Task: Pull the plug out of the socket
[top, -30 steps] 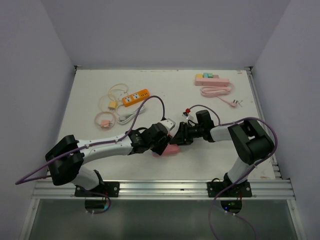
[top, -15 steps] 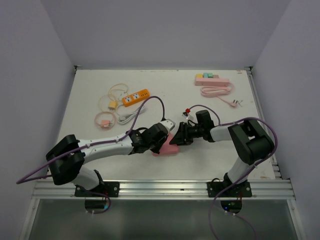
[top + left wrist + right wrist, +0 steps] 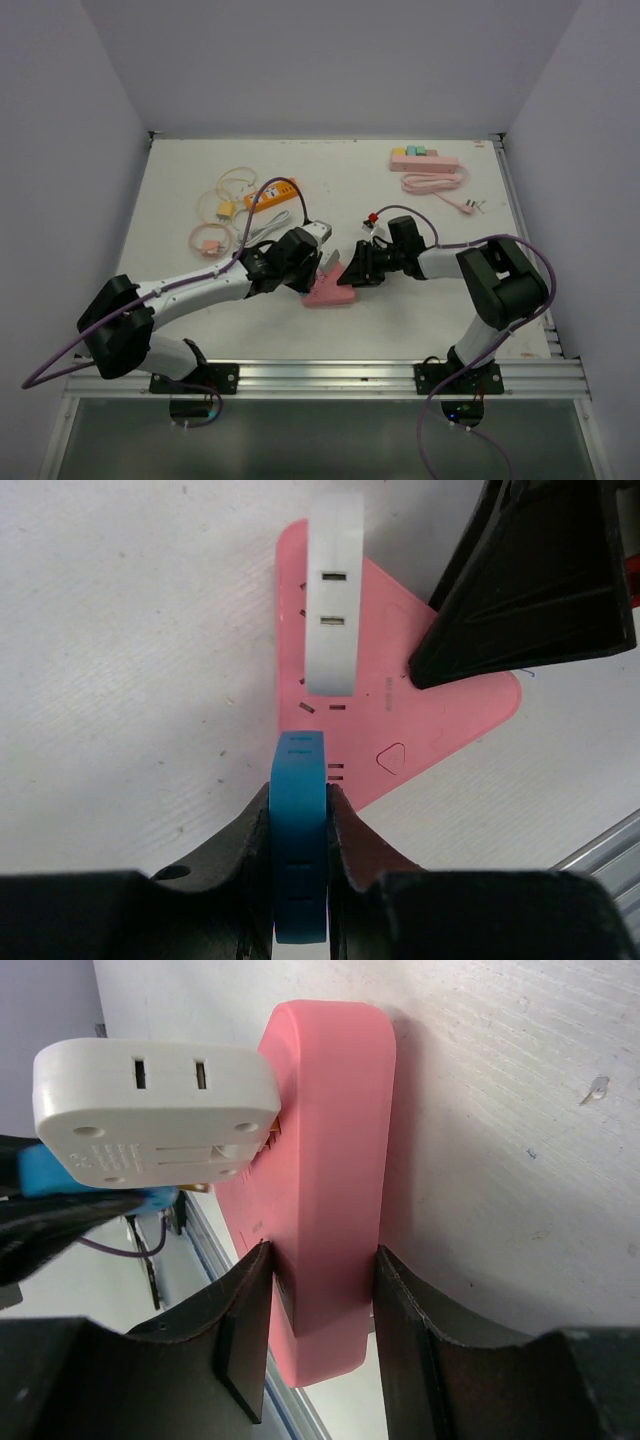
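The pink triangular socket [image 3: 420,700] lies flat on the white table near the front middle [image 3: 328,291]. A blue plug [image 3: 300,820] is pinched between the black fingers [image 3: 245,835] of my left gripper [image 3: 300,795], which is shut on it at the socket's left edge [image 3: 312,268]. In the right wrist view the blue plug [image 3: 60,1175] stands a little off the pink face, with a brass prong [image 3: 195,1189] showing between them. A white adapter [image 3: 333,590] sits plugged into the socket. My right gripper [image 3: 322,1260] is shut on the socket's corner [image 3: 325,1210], seen from above on the socket's right [image 3: 352,270].
An orange power strip [image 3: 272,195] with coiled thin cables [image 3: 212,240] lies at the back left. A pink power strip [image 3: 425,160] with its cord [image 3: 440,184] lies at the back right. The aluminium rail [image 3: 330,375] runs along the near edge.
My left gripper closed on the blue plug, then drew back and to the left with it. The pink socket now shows more fully. The right gripper kept its hold.
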Controlling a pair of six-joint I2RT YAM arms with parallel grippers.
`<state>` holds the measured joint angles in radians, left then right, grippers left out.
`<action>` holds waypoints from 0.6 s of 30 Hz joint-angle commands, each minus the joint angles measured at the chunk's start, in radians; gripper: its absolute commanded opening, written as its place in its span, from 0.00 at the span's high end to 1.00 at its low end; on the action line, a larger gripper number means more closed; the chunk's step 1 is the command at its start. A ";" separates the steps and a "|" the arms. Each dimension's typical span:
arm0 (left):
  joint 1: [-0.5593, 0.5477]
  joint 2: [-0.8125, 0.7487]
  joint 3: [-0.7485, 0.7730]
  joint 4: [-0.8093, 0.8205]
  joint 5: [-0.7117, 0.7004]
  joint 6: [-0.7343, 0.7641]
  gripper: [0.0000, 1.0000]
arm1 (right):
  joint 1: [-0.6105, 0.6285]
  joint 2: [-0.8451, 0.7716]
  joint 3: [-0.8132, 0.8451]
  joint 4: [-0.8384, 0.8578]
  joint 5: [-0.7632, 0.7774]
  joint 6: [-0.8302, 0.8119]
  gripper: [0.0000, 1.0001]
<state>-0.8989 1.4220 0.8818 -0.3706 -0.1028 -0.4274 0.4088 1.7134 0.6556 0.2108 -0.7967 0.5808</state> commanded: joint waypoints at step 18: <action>0.381 -0.233 -0.058 0.002 -0.075 -0.111 1.00 | 0.010 0.022 -0.002 -0.143 0.248 -0.128 1.00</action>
<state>-0.6212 1.2362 0.8654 -0.4213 -0.1631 -0.4885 0.4141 1.7134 0.6769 0.1661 -0.7612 0.5751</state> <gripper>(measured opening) 0.232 0.429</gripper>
